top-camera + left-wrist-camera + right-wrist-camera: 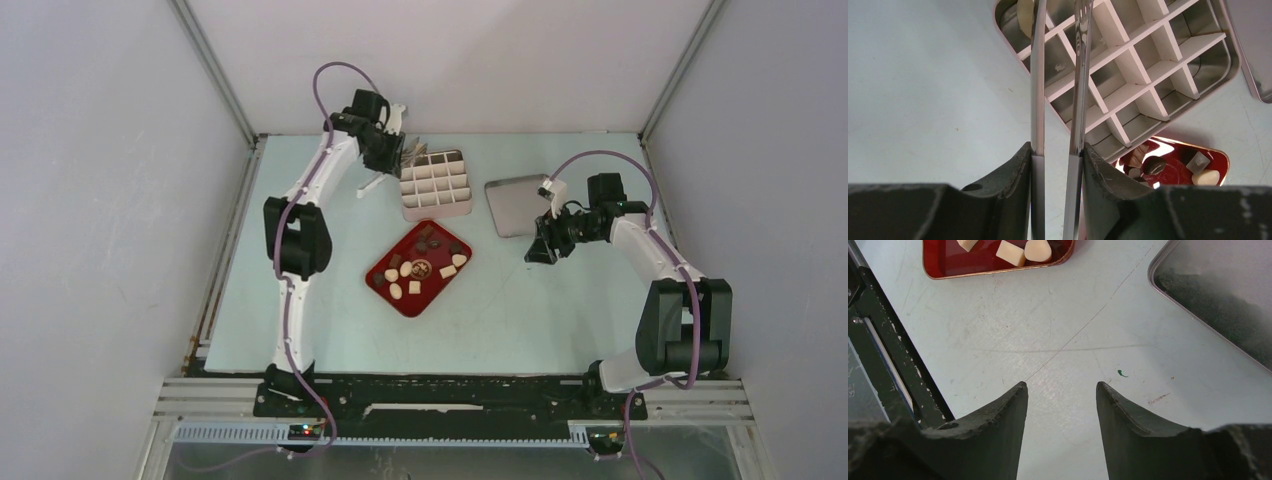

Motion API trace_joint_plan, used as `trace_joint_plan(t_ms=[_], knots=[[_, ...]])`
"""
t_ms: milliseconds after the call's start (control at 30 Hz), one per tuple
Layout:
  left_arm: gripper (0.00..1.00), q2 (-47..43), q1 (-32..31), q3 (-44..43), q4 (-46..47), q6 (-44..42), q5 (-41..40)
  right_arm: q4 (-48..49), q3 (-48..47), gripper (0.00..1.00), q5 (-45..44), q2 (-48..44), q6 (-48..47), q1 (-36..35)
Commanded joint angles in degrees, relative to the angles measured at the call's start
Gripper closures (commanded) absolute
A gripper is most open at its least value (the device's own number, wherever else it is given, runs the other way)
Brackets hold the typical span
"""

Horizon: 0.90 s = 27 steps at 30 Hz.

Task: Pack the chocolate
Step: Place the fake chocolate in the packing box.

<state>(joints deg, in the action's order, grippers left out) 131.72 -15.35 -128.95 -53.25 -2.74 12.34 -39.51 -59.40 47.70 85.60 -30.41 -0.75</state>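
Most chocolate [414, 287] lying on red tray [436, 282] mid-table; one cream piece [1023, 15] showing in corner cell of divided box [435, 212]. Left end effector [1057, 150] clenched on metal tongs [1037, 75] over that box. Right end effector [1060, 386] released, empty, low above table [1073, 340], near grey lid [515, 205].

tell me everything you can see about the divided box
The box is a shiny metal tin with rounded corners, open on top, with white dividers making a grid of cells. It sits flat on the table, beyond the red tray. Most cells look empty; one corner cell shows something cream. Tongs in the left gripper reach over it.
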Motion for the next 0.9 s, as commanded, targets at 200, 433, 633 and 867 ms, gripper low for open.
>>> trace_joint_plan(t_ms=[200, 433, 633, 867], knots=[[0.66, 1.2, 0.1, -5.5, 1.4, 0.8, 0.2, 0.3, -0.3, 0.45, 0.0, 0.9, -0.4, 0.2], [0.63, 0.8, 0.1, -5.0, 0.6, 0.8, 1.3, 0.4, -0.3, 0.44, 0.1, 1.4, -0.4, 0.3], [0.56, 0.4, 0.1, -4.7, 0.2, 0.6, 0.7, 0.4, -0.3, 0.44, 0.3, 1.7, -0.4, 0.2], [0.53, 0.2, 0.0, -4.7, 0.1, 0.8, 1.5, 0.5, -0.3, 0.44, 0.3, 2.1, -0.2, 0.3]])
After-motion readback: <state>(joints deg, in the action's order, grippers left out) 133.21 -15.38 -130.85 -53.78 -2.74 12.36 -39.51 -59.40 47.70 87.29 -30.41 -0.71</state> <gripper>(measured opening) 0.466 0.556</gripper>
